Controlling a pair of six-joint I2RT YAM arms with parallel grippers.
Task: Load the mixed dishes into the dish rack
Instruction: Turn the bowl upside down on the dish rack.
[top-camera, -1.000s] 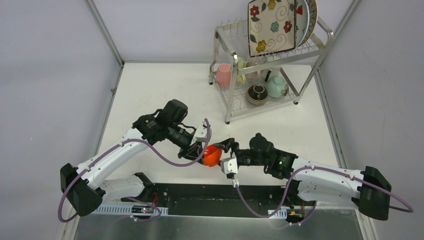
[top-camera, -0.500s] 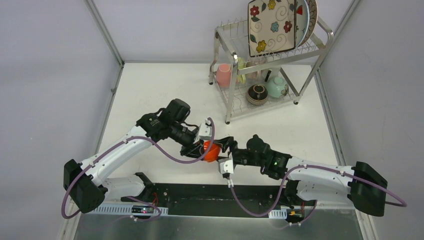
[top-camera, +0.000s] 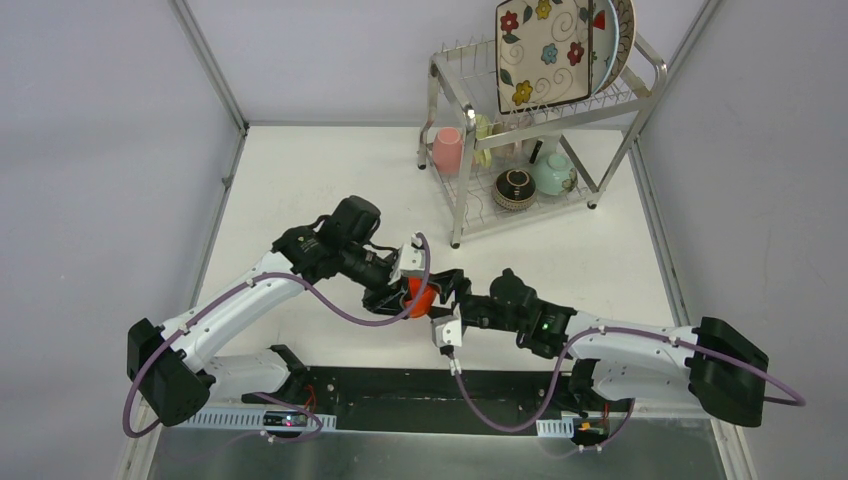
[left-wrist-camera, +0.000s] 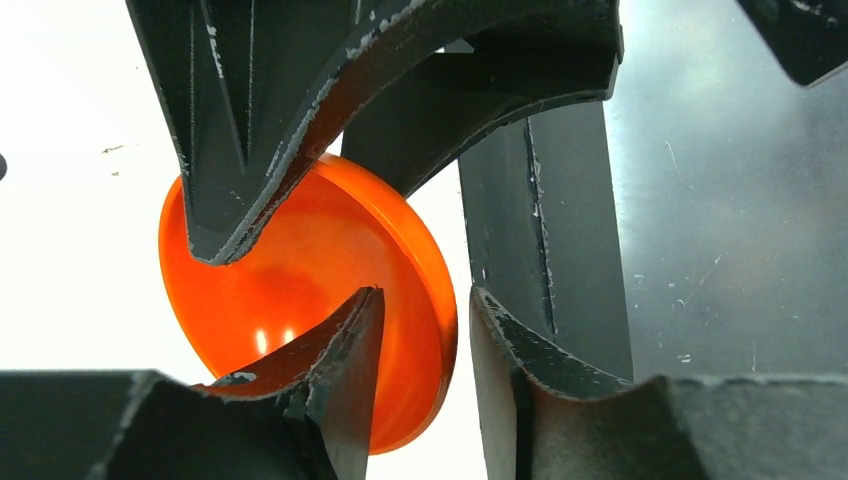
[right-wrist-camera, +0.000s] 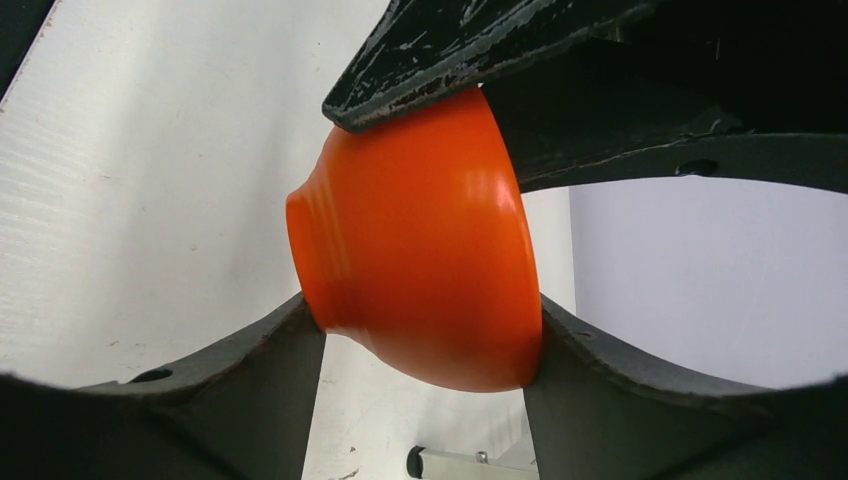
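The orange bowl (top-camera: 421, 297) hangs on its side above the table between both arms. My right gripper (top-camera: 441, 297) is shut on the orange bowl (right-wrist-camera: 420, 250), one finger against its foot and the other against its rim. My left gripper (left-wrist-camera: 425, 295) stands open astride the bowl's rim (left-wrist-camera: 300, 270), one finger inside and one outside, with a gap showing. The dish rack (top-camera: 461, 195) stands at the back right. On its top shelf are the square floral plate (top-camera: 545, 50) and a round plate (top-camera: 623, 30). Below sit a pink cup (top-camera: 448, 150), a brown bowl (top-camera: 514, 188) and a mint bowl (top-camera: 552, 175).
A black strip (top-camera: 450, 385) runs along the near edge between the arm bases. Metal frame posts (top-camera: 210, 70) and grey walls bound the white table (top-camera: 320, 180) on the left, back and right.
My left jaws have opened off the bowl's rim. Both grippers and the bowl have shifted slightly away from the near edge. The right gripper's hold is unchanged.
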